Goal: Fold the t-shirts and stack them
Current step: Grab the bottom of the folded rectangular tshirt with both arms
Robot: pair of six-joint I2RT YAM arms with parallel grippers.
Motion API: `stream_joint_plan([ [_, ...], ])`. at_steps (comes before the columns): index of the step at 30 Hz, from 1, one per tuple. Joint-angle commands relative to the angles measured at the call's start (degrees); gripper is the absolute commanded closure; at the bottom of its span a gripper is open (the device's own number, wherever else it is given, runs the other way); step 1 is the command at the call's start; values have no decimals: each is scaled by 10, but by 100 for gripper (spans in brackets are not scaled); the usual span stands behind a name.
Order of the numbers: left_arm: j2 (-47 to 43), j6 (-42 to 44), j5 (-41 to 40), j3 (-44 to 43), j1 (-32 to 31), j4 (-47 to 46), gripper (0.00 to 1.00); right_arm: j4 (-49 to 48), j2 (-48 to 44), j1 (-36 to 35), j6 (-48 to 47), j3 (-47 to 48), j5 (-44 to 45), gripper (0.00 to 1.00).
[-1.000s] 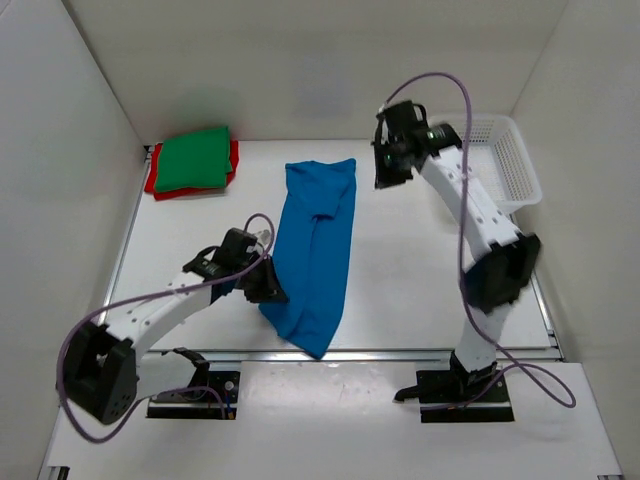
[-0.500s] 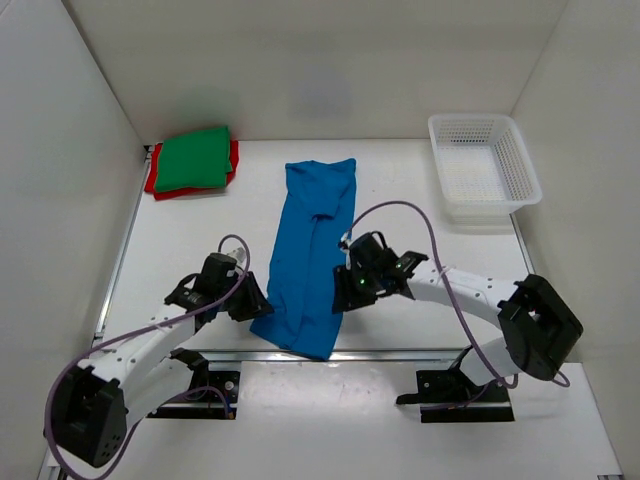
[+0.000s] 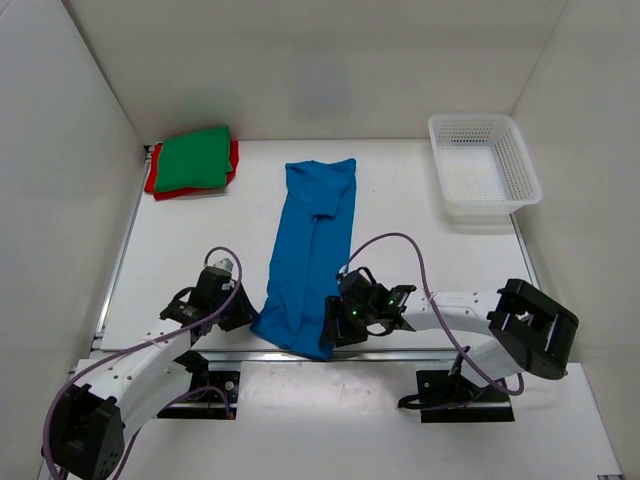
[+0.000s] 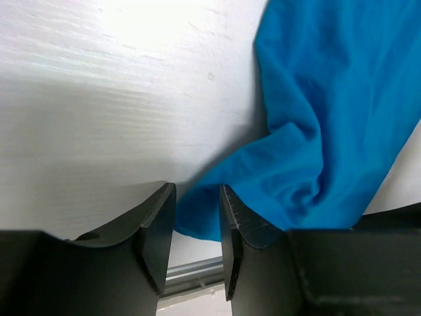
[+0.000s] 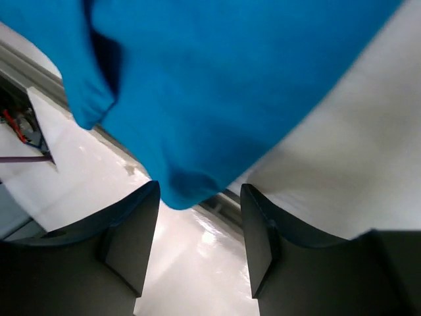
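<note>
My left arm and right arm are white shells with black joints and black wrist blocks, each trailing a looping lilac cable. My left claw and right claw have thick matte black fingers, curved inside.

I am logging: bright blue cloth t-shirt lying lengthwise mid white table; green folded t-shirt sitting on red folded t-shirt, far-left corner; white plastic mesh basket standing far right.
</note>
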State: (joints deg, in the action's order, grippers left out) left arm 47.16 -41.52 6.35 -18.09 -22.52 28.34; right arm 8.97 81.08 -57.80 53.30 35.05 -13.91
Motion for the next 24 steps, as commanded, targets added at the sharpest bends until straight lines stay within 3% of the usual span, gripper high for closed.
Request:
stream_joint_plan([
  [1,-9,-13,-24,9,-24,6,57,-45,25,-19,42,-10,-3,51],
  [5,-24,-23,-7,37,-20,-6,68,-48,44,-21,28,0,-24,90],
  [6,-24,-27,0,44,-16,-6,77,-48,40,-18,23,4,-23,100],
  [8,-23,-26,9,42,-37,-1,99,-42,24,-13,21,1,-31,100],
  [9,-21,-33,16,44,-45,9,100,-40,21,-13,15,-3,-41,100],
  [17,-15,-32,32,-29,-117,93,100,32,-61,21,-23,-24,-105,100],
  [24,7,-3,61,-87,-98,117,100,81,-76,76,-64,17,-146,100],
])
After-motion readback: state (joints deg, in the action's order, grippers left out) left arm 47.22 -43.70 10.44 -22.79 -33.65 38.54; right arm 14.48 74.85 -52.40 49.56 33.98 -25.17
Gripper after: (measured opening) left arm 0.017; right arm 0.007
